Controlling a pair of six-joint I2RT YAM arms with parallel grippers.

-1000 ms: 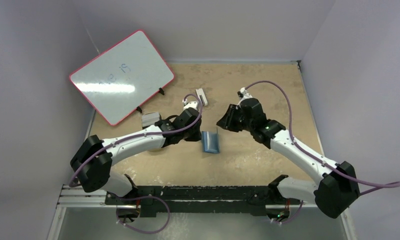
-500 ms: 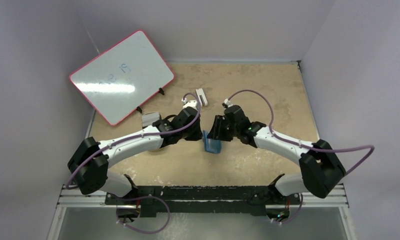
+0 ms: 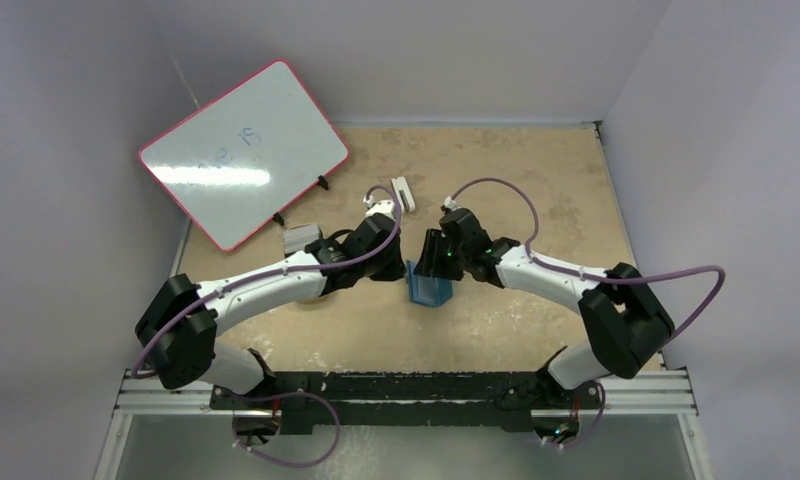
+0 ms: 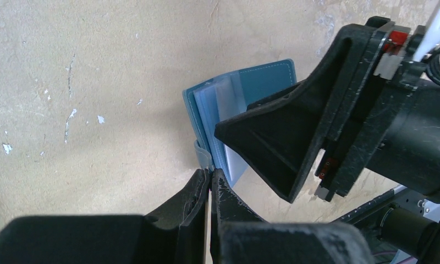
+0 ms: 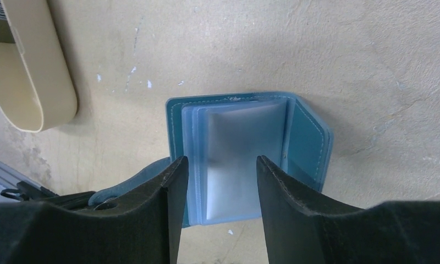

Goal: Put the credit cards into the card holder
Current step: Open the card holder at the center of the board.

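The card holder [image 5: 306,137] lies open in the middle of the worktop [image 3: 536,180], between the two arms. It has a teal cover with pale stitching, and a fan of clear plastic pockets [image 5: 237,143] stands up from the spine.

The left hand [image 4: 209,176] is pressed together on the holder's thin snap strap [image 4: 201,157], pinning it at the near edge. The right hand [image 5: 220,165] is spread, one finger on either side of the pockets, and seems to touch neither.

The holder looks light and floppy. I'd expect the soft cover to slide or fold shut if nothing anchors it, and the pockets are slick and limp. The strap or the stitched edge of the cover seems the best place to hold it, leaving the pocket mouths free.

A tan tray [image 5: 31,71] sits just off to one side. A grey stack [image 3: 301,238] by the left arm may be the cards, though I can't say for sure.

I can see no brand or label on the holder. The red-edged whiteboard [image 3: 241,150] leaning at the back carries faint blue marks, too small to read.
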